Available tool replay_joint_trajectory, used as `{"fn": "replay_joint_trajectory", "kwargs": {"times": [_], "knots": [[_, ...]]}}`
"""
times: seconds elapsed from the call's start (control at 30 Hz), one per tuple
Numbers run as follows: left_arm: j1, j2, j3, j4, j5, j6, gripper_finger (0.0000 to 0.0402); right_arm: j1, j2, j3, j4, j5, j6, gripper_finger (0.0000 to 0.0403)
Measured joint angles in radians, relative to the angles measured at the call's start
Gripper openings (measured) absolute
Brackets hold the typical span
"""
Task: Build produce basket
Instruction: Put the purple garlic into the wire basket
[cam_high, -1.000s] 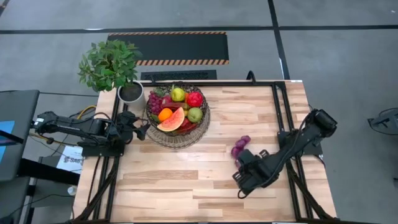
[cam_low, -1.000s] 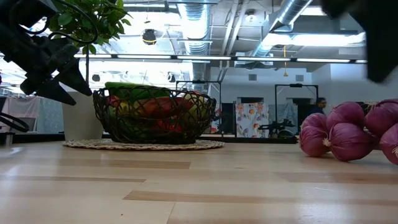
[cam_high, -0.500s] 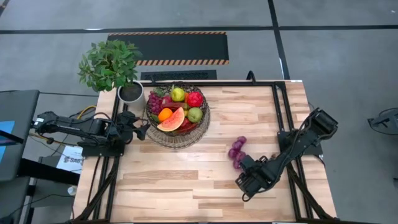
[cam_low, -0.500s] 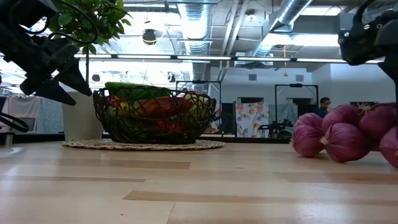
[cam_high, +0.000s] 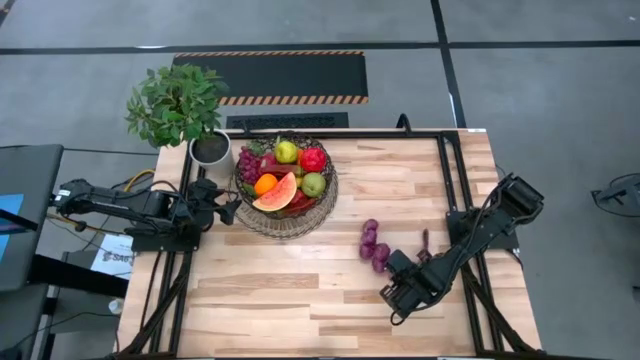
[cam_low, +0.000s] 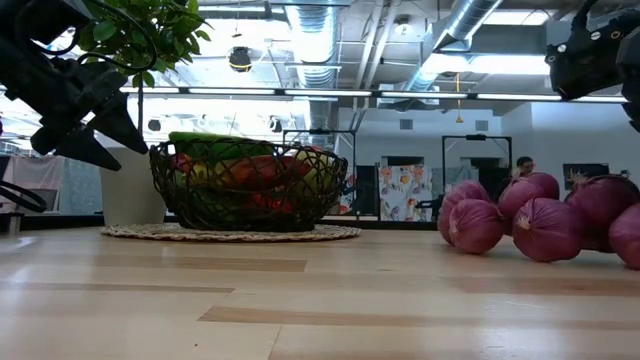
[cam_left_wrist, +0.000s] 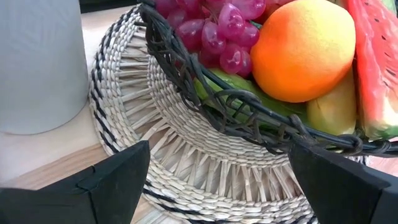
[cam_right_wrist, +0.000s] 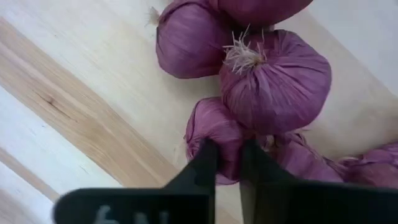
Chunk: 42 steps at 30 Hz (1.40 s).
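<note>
We see a pale planked wooden surface (cam_high: 300, 290) carrying a round bowl-shaped basket of dark brown criss-crossing wire mesh (cam_high: 287, 210), which sits on a flat pale woven round mat (cam_left_wrist: 186, 180) toward the far left part of the surface. The basket holds a red watermelon slice (cam_high: 277, 193), a round orange (cam_high: 265, 183), a bunch of small purple grapes (cam_high: 247, 162), a yellow-green pear (cam_high: 287, 151), a red apple (cam_high: 313, 159) and a green round fruit (cam_high: 313, 184). Just beside the mat stands a white cylindrical pot (cam_high: 210, 150) with a leafy green plant (cam_high: 175, 102).

The left pincer (cam_high: 224, 207) hangs just beside the basket's left rim, apart from it, with its dark fingers (cam_left_wrist: 112, 180) spread wide; the wrist view looks between them at the mat and the basket wall.

Well apart from the basket, on the right half of the surface, lies a cluster of purple-red papery bulbs like red onions (cam_high: 372, 246), resting on the wood. The right pincer (cam_high: 404, 268) is low at the near right end of this cluster. In the right wrist view its two dark fingers (cam_right_wrist: 202, 163) stand close together with only a narrow gap, their tips at one bulb; we cannot tell whether anything is pinched between them
</note>
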Motion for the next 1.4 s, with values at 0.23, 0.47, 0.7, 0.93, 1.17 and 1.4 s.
{"fn": "replay_joint_trajectory", "kwargs": {"times": [0.23, 0.47, 0.7, 0.93, 1.17, 1.4], "knots": [[0.000, 0.000, 0.000, 0.000, 0.001, 0.000, 0.0368, -0.003, 0.008, 0.124, -0.128, 0.035, -0.064, 0.0001], [0.000, 0.000, 0.000, 0.000, 0.000, 0.001, 0.0368, -0.021, 0.007, 0.319, -0.320, 0.145, -0.133, 0.0000], [0.000, 0.000, 0.000, 0.000, 0.001, 0.002, 0.0368, -0.060, 0.006, 0.475, -0.390, 0.246, -0.256, 0.0000], [0.000, 0.000, 0.000, 0.000, 0.000, 0.014, 0.0368, -0.109, 0.004, 0.625, -0.391, 0.333, -0.434, 0.0000], [0.000, 0.000, 0.000, -0.001, 0.000, 0.014, 0.0368, -0.137, 0.004, 0.654, -0.388, 0.288, -0.512, 0.0035], [0.000, 0.000, 0.000, -0.002, 0.001, 0.032, 0.0368, -0.134, 0.033, 0.517, -0.334, 0.187, -0.474, 0.0182]]}}
